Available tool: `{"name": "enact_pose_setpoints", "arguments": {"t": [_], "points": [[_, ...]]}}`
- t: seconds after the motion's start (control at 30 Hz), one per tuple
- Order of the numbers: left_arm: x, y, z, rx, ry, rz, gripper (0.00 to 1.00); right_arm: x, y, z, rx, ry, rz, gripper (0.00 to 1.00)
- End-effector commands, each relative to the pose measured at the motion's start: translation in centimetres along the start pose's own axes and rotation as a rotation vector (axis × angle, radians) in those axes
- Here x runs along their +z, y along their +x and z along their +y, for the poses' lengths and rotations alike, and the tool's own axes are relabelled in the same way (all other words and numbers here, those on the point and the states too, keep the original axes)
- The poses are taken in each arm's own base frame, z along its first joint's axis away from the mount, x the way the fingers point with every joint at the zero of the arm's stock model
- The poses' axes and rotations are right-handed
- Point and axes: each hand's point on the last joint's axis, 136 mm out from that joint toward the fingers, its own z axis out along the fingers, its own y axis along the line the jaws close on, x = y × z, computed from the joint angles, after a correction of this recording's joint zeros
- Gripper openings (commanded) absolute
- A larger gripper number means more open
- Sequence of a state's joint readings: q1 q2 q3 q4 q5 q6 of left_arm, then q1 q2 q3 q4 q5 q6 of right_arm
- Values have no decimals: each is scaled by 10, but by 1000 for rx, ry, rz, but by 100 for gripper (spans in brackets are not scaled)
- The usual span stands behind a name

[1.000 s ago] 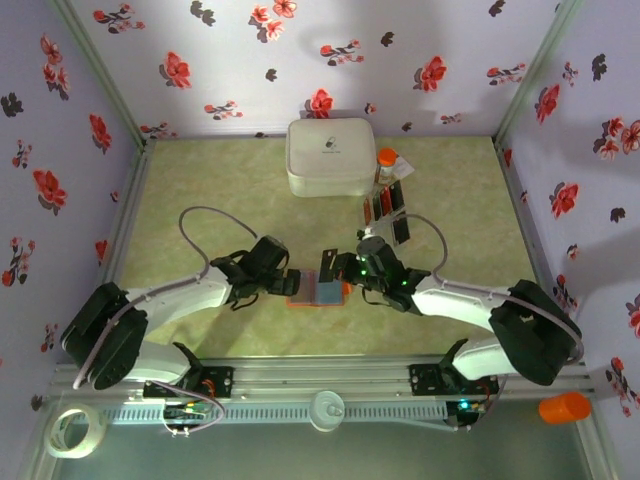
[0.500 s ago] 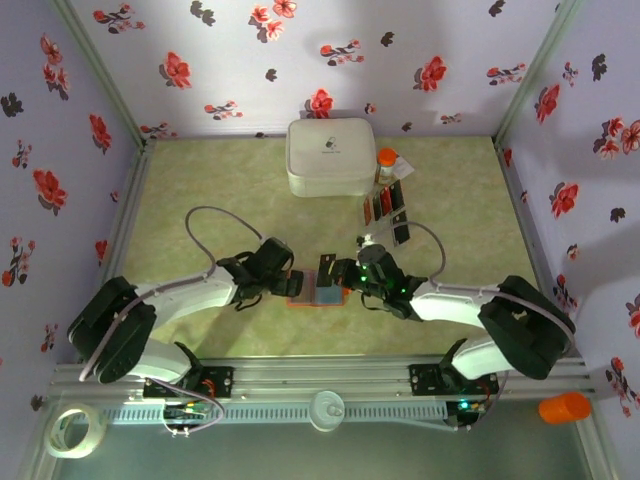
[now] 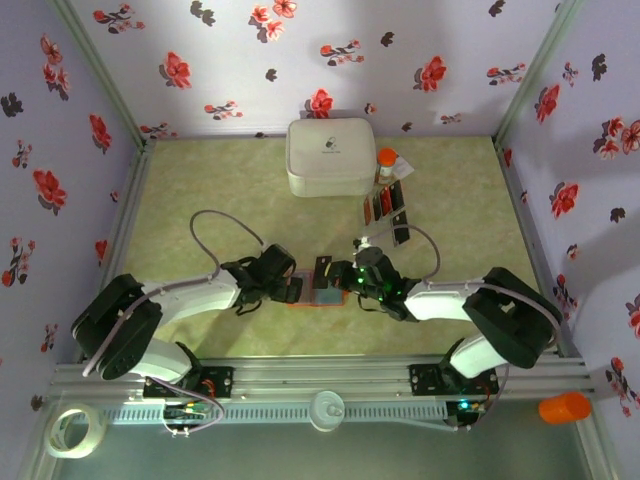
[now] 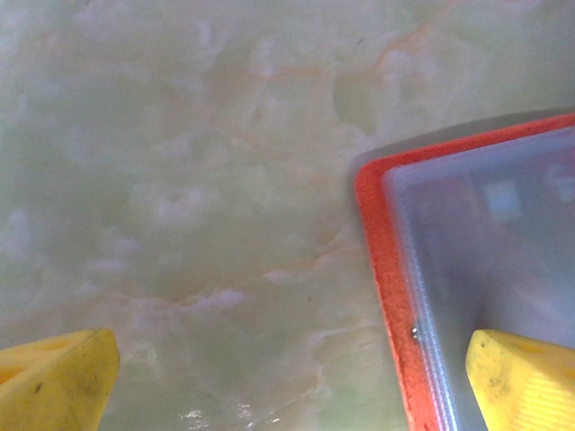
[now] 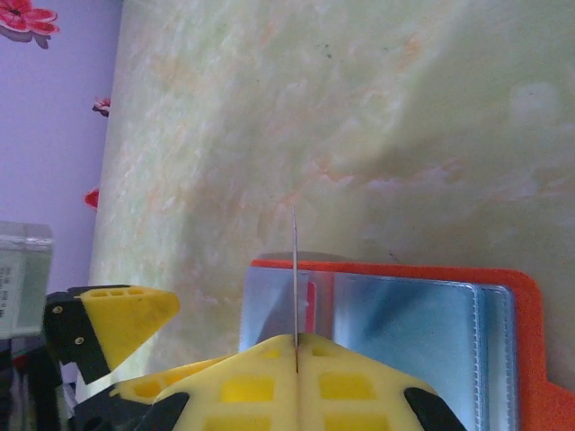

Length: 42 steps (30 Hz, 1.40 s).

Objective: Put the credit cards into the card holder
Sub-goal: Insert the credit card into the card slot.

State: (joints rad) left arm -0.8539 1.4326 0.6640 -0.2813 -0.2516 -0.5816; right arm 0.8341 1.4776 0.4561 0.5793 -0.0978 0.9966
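Right gripper point(image 5: 296, 346) pinches a card point(image 5: 296, 260) over the open holder point(image 5: 526, 310); left gripper point(image 4: 287, 377) wide; other cards point(image 3: 385, 207) wait at one o'clock.

The card holder point(image 3: 320, 295) lies between the left pincer point(image 3: 296, 288) and right pincer point(image 3: 336, 277), the case point(image 3: 331, 156) and loose cards point(image 3: 386, 206) behind it.

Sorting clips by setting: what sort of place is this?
Probably a robot test enclosure: flowered walls box in a green tabletop, with a left arm and right arm mounted on a metal rail.
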Motion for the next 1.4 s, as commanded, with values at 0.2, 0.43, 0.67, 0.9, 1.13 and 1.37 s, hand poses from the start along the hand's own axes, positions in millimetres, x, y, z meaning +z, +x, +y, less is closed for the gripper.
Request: {"name": "enact_pose_setpoints", "arguments": {"t": [0.2, 0.43, 0.67, 0.9, 1.13, 1.37], "points": [[3, 10, 7, -17, -38, 10, 100, 3, 4, -3, 2, -15, -9, 0], [5, 12, 8, -17, -44, 14, 100, 6, 7, -6, 4, -17, -3, 0], [6, 14, 9, -17, -49, 19, 100, 9, 10, -11, 10, -16, -1, 0], [8, 17, 9, -20, -50, 23, 100, 11, 14, -12, 18, -24, 14, 0], [7, 17, 9, -19, -47, 20, 100, 10, 14, -11, 27, -43, 14, 0], [3, 16, 10, -22, -49, 19, 100, 6, 10, -10, 20, -34, -6, 0]]}}
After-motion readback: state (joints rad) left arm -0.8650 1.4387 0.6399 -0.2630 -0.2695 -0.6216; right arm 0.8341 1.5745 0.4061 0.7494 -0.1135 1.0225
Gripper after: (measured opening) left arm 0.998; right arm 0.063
